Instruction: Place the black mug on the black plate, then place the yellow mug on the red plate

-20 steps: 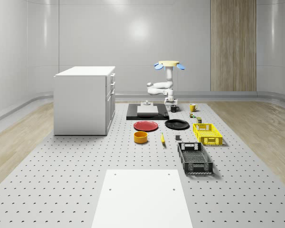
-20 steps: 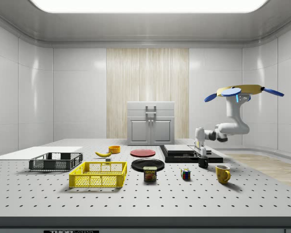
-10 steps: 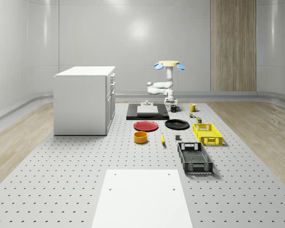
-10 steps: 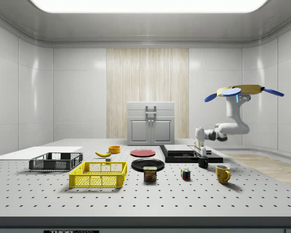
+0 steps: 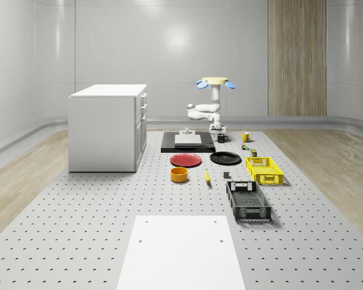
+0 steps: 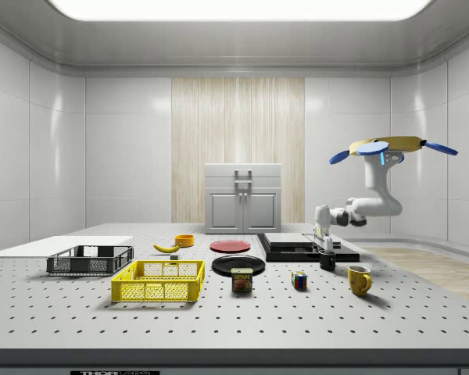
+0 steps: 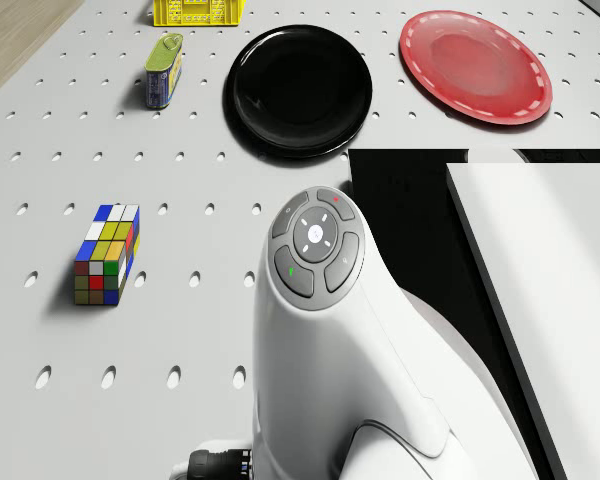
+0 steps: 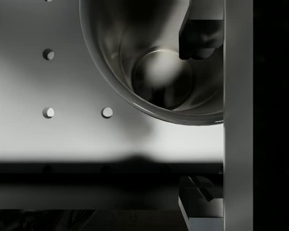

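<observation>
One Rubik's cube (image 7: 107, 254) and tin (image 7: 164, 69) beside black plate (image 7: 300, 90).

In the side view, the drone (image 6: 396, 145) hovers over the counter's (image 6: 219, 312) right end. Its end effector (image 6: 325, 248) hangs just above one mug (image 6: 327, 262), perhaps touching it; another mug (image 6: 359, 280) stands nearer, rightward. Two plates (image 6: 238, 265) lie to the left.

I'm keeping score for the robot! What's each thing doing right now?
black mug: upright on the table, on no plate
yellow mug: upright on the table, alone
black plate: bare
red plate: bare
gripper: open, down at the black mug, one finger in it
drone: hovering above the mugs' end
</observation>
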### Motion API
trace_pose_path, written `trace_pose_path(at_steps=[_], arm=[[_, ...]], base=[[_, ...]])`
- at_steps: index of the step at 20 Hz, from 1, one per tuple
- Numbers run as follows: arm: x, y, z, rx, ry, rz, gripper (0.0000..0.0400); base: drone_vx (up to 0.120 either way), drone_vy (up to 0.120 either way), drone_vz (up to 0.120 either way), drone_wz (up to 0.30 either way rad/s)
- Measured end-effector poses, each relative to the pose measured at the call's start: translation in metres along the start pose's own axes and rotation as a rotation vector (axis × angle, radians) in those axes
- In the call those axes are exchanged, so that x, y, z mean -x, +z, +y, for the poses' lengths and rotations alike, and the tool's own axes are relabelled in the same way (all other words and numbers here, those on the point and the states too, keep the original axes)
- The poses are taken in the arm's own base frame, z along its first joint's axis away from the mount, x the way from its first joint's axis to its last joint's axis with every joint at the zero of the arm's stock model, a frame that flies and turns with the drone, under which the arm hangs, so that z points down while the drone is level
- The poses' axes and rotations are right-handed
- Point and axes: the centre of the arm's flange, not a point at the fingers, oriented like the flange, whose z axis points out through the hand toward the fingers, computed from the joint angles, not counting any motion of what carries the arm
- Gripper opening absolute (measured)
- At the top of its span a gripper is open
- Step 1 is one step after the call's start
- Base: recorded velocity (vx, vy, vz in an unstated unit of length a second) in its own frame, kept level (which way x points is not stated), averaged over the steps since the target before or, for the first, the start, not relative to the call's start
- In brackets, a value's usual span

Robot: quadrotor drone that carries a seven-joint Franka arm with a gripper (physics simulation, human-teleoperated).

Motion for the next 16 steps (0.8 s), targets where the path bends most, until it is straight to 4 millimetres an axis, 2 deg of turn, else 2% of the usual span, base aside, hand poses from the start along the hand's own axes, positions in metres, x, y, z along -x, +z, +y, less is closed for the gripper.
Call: trace_pose_path(at_steps=[3,6,10,16], arm=[[0.0001,0.0000,0.0002,0.000,0.000,0.000,0.0193],[0.0002,0.0000,0.0003,0.000,0.000,0.000,0.0149],[0.0003,0.0000,0.0003,0.000,0.000,0.000,0.0124],[0.0003,0.0000,0.0003,0.000,0.000,0.000,0.0113]], base=[[0.000,0.000,0.000,0.000],[0.000,0.000,0.000,0.000],[0.000,0.000,0.000,0.000],[0.000,0.000,0.000,0.000]])
